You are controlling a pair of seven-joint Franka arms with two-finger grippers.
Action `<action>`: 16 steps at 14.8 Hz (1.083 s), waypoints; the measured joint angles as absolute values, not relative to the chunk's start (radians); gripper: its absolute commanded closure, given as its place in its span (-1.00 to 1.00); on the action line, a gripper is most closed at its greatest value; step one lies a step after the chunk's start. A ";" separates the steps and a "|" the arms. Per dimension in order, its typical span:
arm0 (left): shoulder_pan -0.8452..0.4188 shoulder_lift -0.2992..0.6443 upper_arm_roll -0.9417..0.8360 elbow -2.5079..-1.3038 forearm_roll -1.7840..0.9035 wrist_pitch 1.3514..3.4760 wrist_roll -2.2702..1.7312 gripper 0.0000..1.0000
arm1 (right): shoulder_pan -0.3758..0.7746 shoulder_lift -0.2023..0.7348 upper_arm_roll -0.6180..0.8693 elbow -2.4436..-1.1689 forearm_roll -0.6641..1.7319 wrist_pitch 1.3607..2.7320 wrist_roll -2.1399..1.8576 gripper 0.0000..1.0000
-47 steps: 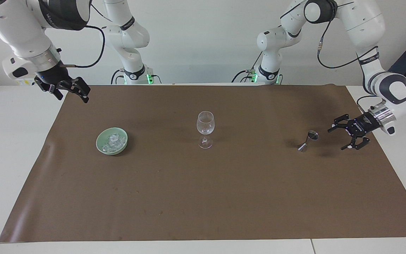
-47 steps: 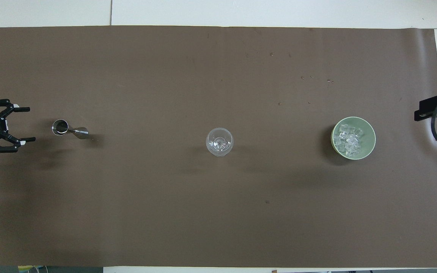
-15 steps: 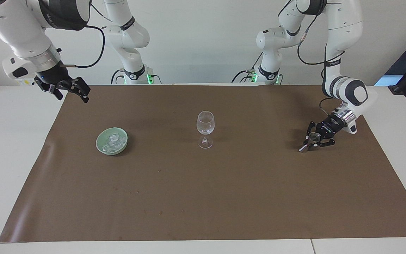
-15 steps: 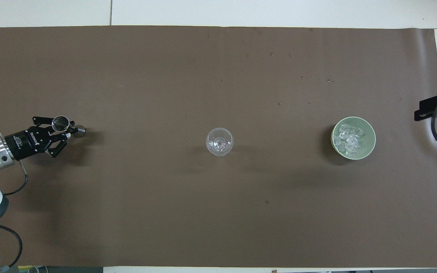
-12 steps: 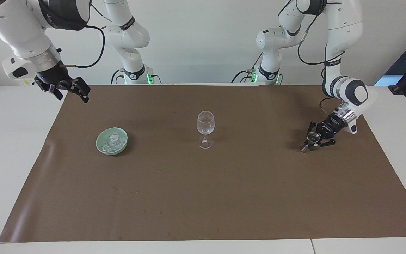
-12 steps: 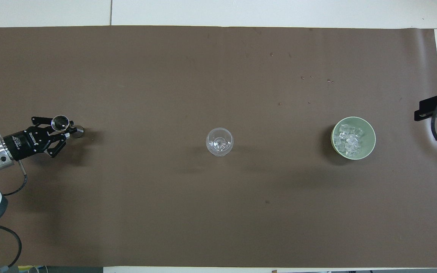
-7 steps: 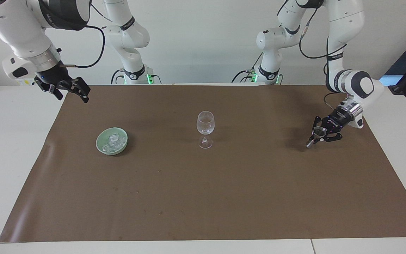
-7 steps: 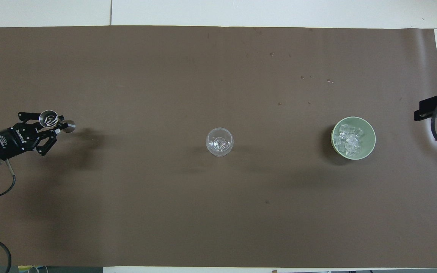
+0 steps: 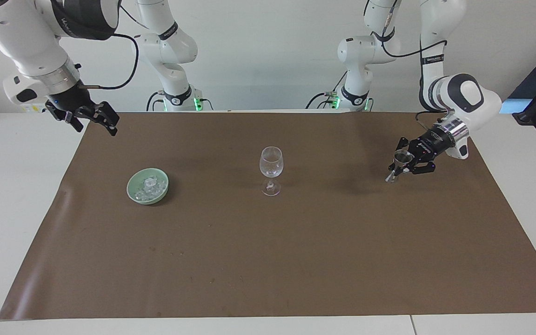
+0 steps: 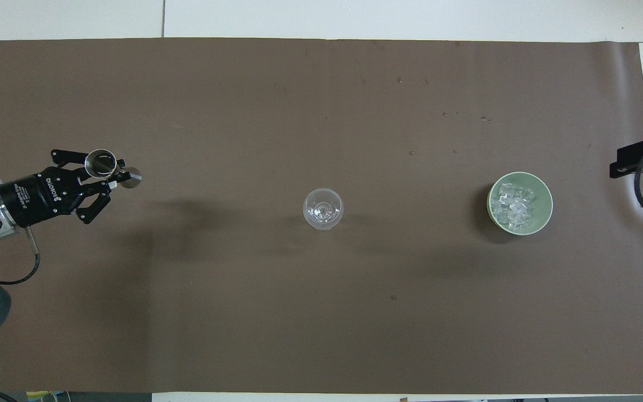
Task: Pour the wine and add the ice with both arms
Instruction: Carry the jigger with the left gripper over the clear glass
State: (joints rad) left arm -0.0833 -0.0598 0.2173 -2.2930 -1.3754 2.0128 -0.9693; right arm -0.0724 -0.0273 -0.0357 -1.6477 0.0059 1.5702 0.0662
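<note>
While marked ROBOTIQ, left gripper grips jigger aloft.

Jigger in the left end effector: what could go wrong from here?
The left end effector holds the jigger tilted in the air above the mat, so liquid may spill before reaching the wine glass. The glass is tall on a narrow stem; a bump while pouring could tip it.

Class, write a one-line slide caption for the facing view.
Left hand lifts a metal measuring cup above the brown mat; wine glass and bowl of ice wait.
</note>
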 measured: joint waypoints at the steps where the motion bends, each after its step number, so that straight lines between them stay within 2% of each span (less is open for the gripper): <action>1: -0.118 -0.077 0.214 -2.293 -1.369 2.038 -0.999 1.00 | -0.072 -0.027 -0.036 -1.648 0.006 1.570 0.066 -1.00; 4: -0.186 -0.118 0.163 -2.290 -1.320 2.117 -1.101 1.00 | -0.072 -0.027 -0.036 -1.648 0.006 1.570 0.066 -1.00; 9: -0.203 -0.141 -0.038 -2.251 -1.240 2.271 -1.297 1.00 | -0.073 -0.027 -0.036 -1.648 0.006 1.570 0.066 -1.00; 16: -0.206 -0.137 -0.199 -2.196 -1.012 2.302 -1.442 1.00 | -0.078 -0.027 -0.037 -1.648 0.006 1.570 0.066 -1.00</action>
State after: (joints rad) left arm -0.2059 -0.1366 -0.1995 -2.1963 -1.0122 2.3015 -1.4417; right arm -0.0776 -0.0273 -0.0372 -1.6477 0.0059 1.5702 0.0662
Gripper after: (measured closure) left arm 0.784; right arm 0.000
